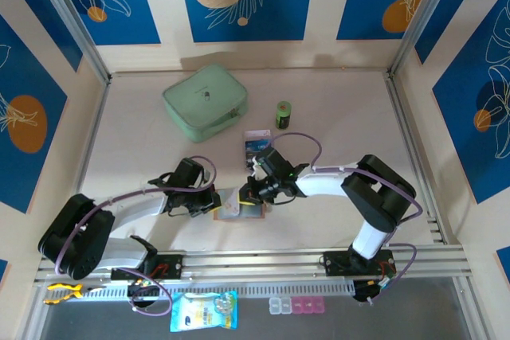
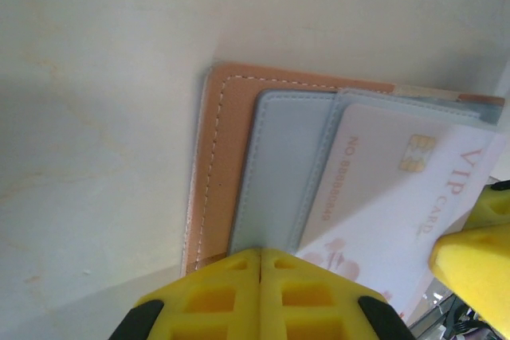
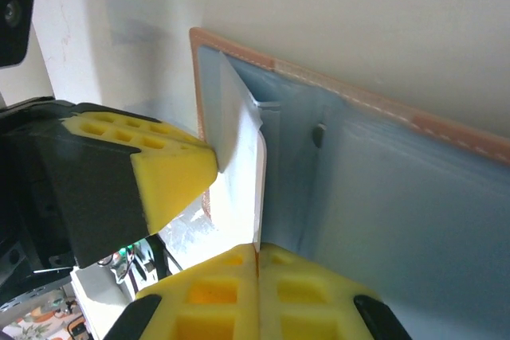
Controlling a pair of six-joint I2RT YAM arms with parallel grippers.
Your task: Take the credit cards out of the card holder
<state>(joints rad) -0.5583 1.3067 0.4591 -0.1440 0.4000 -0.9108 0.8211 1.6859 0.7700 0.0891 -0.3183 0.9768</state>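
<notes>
Inside card holder [image 2: 231, 165], white card [image 2: 398, 189] partly hidden.

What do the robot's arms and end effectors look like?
Both arms, left arm and right arm, have white links, black joints and looping purple cables. The left end effector and right end effector have yellow fingers moulded with square pockets on black mounts.

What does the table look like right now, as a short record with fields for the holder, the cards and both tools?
card holder: open flat on the table, grey pockets up
white card: partly out of a pocket
blue card: loose on the table, beyond the holder
left tool: shut, at the holder's edge
right tool: shut on the white card's edge
</notes>
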